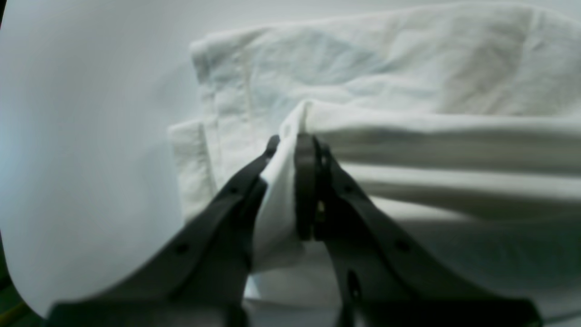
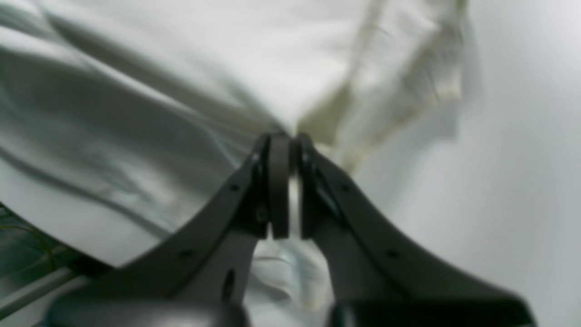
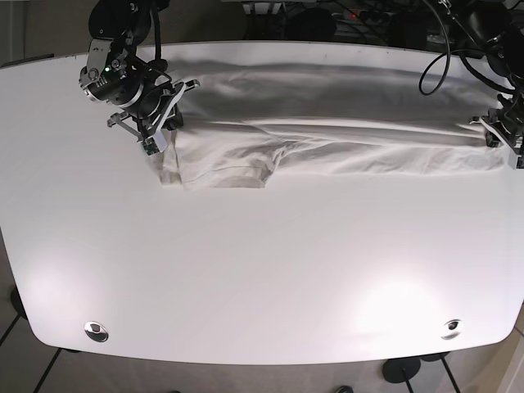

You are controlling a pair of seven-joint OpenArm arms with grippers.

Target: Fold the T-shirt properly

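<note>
A white T-shirt (image 3: 327, 123) lies stretched sideways across the far part of the white table, folded lengthwise into a long band. One sleeve (image 3: 221, 168) sticks out toward the front on the left. My left gripper (image 1: 290, 141) is shut on a fold of the shirt (image 1: 408, 68) at its end; in the base view it sits at the far right (image 3: 498, 124). My right gripper (image 2: 285, 138) is shut on the shirt's fabric (image 2: 136, 91) at the other end, at the far left in the base view (image 3: 160, 135).
The white table (image 3: 262, 270) reaches toward the front, with a round metal fitting near each front corner (image 3: 96, 331) (image 3: 449, 328). Black cables (image 3: 442, 49) hang over the back right edge. The table edge shows at the lower left of the right wrist view (image 2: 54, 254).
</note>
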